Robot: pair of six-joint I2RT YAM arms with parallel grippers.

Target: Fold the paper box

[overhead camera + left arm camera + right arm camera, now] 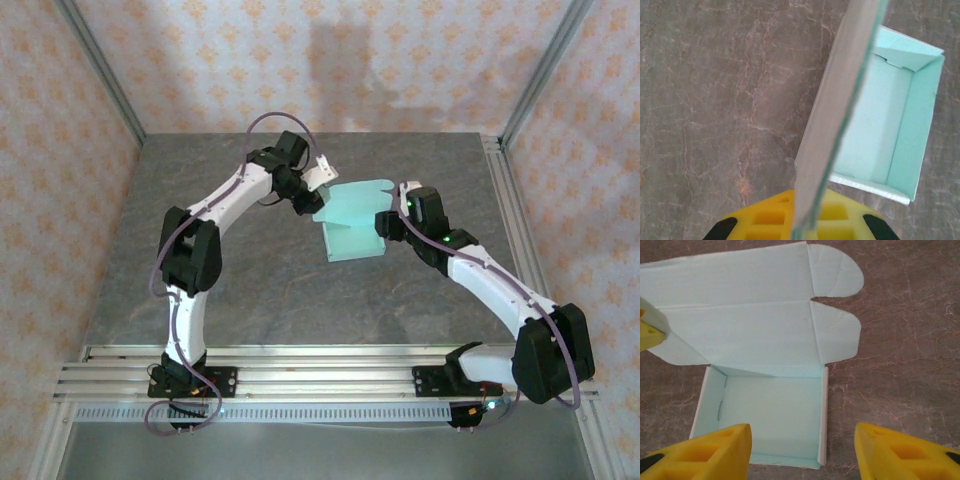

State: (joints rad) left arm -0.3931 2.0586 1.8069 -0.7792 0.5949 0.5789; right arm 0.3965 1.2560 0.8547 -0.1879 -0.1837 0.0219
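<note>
Grey veined tabletop (250, 290) is noted inside a metal frame, with aluminium rails (330, 365) across the near edge where both arm bases are bolted. Closest in, the right gripper (802, 435) is seen with its yellow fingers (715, 450) spread wide, one to each side of the near end of the paper box (352, 228). No contact with the card can be made out, and nothing is held there. The box is found at mid-table between the two grippers. Its tray (770, 415) is already formed, sits on the surface with low walls upright, and is open upward. Beyond the tray, the lid panel (740, 305) is hinged at the far wall and appears lifted rather than laid flat. A crease line is visible across it, and two rounded tabs (835, 330) are seen at its right end. Further back on the left, the left gripper (807, 222) is pressed together on the edge of that lid panel, the thin card being pinched edge-on. Farthest off, patterned wallpaper (300, 60) is recorded. The step in hand is judged to be the closing of the lid: the tray is done and the lid is not yet brought over. The next move is judged to call for the pinched panel to be swung toward the near side over the tray. The tray would need to be steadied by the right gripper, and the tabs guided inside the walls without the card being buckled.
</note>
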